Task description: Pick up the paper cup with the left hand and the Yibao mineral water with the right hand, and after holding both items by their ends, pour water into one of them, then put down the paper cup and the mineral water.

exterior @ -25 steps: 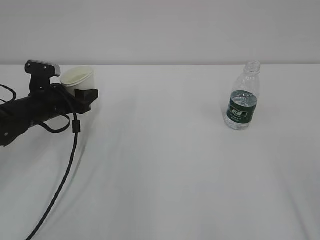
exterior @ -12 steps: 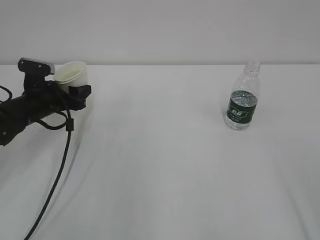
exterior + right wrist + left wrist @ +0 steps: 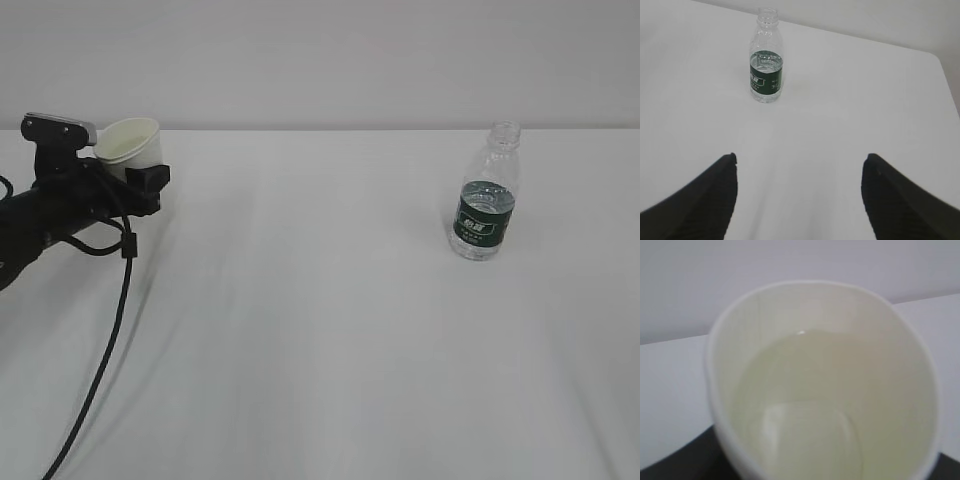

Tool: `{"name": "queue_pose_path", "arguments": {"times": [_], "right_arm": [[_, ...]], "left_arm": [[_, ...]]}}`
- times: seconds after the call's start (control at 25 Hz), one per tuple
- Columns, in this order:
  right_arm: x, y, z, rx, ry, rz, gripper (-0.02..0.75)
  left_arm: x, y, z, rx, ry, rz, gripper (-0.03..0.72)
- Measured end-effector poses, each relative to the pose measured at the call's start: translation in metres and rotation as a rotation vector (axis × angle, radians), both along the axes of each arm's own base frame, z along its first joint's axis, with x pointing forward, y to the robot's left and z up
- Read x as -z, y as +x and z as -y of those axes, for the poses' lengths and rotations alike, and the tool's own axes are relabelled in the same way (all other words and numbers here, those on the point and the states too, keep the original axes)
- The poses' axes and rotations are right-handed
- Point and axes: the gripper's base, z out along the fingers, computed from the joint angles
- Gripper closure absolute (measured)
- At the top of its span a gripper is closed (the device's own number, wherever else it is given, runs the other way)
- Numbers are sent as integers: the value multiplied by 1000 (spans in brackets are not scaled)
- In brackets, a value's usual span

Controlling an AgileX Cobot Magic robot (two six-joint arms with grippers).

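White worktop (image 3: 330,330) stretching under a pale wall: at far left the left hand (image 3: 135,178) is gripping the paper cup (image 3: 128,142) — keeping it level matters, since liquid is showing inside. At right, the Yibao mineral water (image 3: 486,195) is standing uncapped, the right hand (image 3: 799,192) gaping wide, well short of it.

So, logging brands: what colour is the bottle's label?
Dark green with white print on the Yibao mineral water, clearest in the right wrist view.
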Motion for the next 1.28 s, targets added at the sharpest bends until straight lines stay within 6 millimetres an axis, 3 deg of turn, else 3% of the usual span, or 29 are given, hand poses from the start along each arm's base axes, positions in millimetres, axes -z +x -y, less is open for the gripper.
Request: {"name": "queue_pose_path", "arguments": {"times": [1.28], "right_arm": [[2,-1,-1,-1,13,-26,153]], "left_arm": [[54,-4,-2,-5,-29,-63,256]]}}
